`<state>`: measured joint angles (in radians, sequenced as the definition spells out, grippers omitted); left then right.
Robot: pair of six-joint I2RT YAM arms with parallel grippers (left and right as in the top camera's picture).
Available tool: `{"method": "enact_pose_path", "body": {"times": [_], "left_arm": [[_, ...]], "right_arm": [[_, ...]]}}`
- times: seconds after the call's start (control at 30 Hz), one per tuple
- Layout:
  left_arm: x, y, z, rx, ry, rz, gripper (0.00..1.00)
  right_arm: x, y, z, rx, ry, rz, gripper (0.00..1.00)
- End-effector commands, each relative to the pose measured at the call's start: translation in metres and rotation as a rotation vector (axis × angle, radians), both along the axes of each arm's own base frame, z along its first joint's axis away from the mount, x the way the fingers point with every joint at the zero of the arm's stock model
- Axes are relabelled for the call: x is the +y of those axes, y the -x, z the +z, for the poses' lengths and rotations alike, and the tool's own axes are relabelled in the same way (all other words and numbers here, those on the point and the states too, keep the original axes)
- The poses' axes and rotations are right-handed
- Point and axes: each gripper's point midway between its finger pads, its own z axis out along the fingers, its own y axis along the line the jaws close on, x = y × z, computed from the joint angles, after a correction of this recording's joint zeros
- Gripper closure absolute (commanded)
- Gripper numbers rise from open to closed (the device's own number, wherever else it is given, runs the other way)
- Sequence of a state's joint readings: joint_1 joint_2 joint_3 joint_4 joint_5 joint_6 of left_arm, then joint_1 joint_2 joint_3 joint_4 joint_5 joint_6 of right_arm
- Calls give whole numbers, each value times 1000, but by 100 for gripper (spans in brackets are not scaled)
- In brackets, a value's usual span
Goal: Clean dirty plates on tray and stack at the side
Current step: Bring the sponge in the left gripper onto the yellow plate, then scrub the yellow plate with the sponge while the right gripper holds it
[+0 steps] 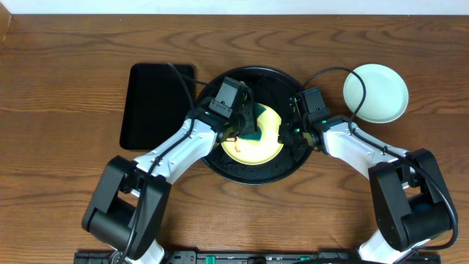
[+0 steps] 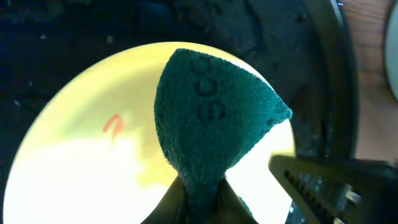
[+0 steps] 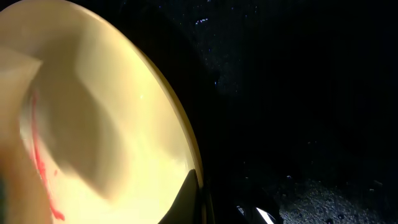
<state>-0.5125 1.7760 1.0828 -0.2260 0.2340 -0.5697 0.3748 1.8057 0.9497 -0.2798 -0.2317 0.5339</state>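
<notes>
The pale yellow plate (image 1: 258, 147) lies in the large round black tray (image 1: 282, 82). My left gripper (image 1: 245, 119) is shut on a dark green scouring pad (image 1: 251, 125) and holds it on the plate. In the left wrist view the pad (image 2: 214, 112) hangs from the jaws (image 2: 199, 202) over the plate (image 2: 74, 174), beside a small red smear (image 2: 112, 126). My right gripper (image 1: 293, 133) is shut on the plate's right rim. The right wrist view shows its finger (image 3: 200, 196) on the rim, and red smears (image 3: 42, 171) on the plate (image 3: 112, 106). A pale mint plate (image 1: 375, 94) sits on the table at the right.
A smaller rectangular black tray (image 1: 157, 106) lies left of the round tray. The round tray's raised rim (image 2: 329, 74) stands close to the right of the pad. The table is dark wood (image 1: 73, 73).
</notes>
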Motion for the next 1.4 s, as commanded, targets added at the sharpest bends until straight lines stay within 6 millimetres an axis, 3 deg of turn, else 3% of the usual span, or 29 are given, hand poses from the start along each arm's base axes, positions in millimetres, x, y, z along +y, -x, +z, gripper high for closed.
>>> {"method": "enact_pose_path", "body": {"times": [0.0, 0.07, 0.3, 0.43, 0.63, 0.9, 1.07, 1.37], "left_arm": [[4, -2, -6, 10, -14, 29, 83], [-1, 1, -5, 21, 6, 12, 68], [-13, 9, -4, 27, 23, -25, 55], [-10, 5, -2, -20, -14, -70, 55], [19, -12, 12, -159, -194, -81, 55], [-2, 12, -2, -125, -174, -308, 50], [-5, 17, -16, -94, -186, -324, 50], [-6, 17, -20, -88, -189, -326, 50]], "right_arm": [[4, -4, 3, -6, -8, -3, 99], [4, -4, 3, -6, -8, -3, 99], [4, -4, 3, -5, -8, -3, 99], [4, -3, 3, -2, -7, -3, 99], [3, -2, 2, 5, -4, -3, 99], [4, -2, 2, 2, -5, -3, 99], [4, -2, 2, 1, -5, -3, 99], [4, -2, 2, 1, -5, -3, 99]]}}
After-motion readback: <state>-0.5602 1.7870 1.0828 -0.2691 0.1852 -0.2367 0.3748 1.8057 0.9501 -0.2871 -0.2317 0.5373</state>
